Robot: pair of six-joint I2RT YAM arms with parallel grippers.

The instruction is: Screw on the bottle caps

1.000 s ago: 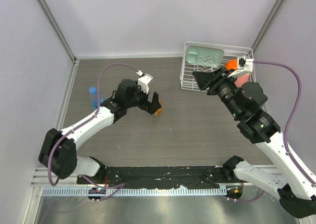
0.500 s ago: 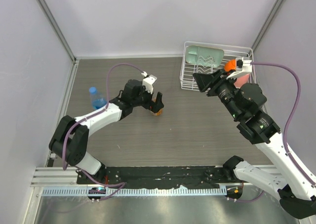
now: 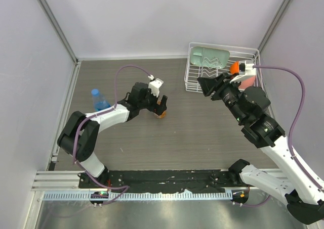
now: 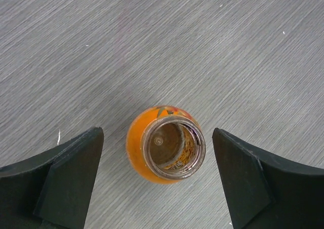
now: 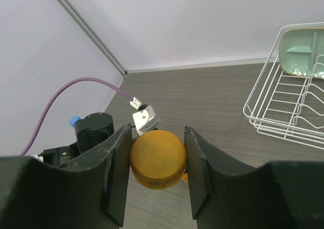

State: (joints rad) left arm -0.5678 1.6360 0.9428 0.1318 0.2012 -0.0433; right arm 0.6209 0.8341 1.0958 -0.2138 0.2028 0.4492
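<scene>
The squat orange bottle (image 4: 166,149) stands upright on the table with its mouth uncapped. My left gripper (image 4: 157,134) hangs over it, open; one finger (image 4: 66,171) is on each side and neither touches it. From above, that gripper (image 3: 159,106) covers most of the orange bottle (image 3: 161,115). My right gripper (image 5: 158,130) is shut on the orange-amber cap (image 5: 158,159), held in the air near the rack and pointing toward the left arm; from above, the right gripper (image 3: 205,84) hides the cap. The clear bottle (image 3: 100,104) stands at the far left with the blue cap (image 3: 94,92) on top.
A white wire rack (image 3: 195,80) at the back right holds a green plate (image 3: 210,56). An orange ball (image 3: 235,67) and something pink (image 3: 248,82) show behind my right wrist. Grey walls close the left, back and right sides.
My left arm has come down, lowering its gripper over the orange bottle. The right gripper with the cap has barely moved.
</scene>
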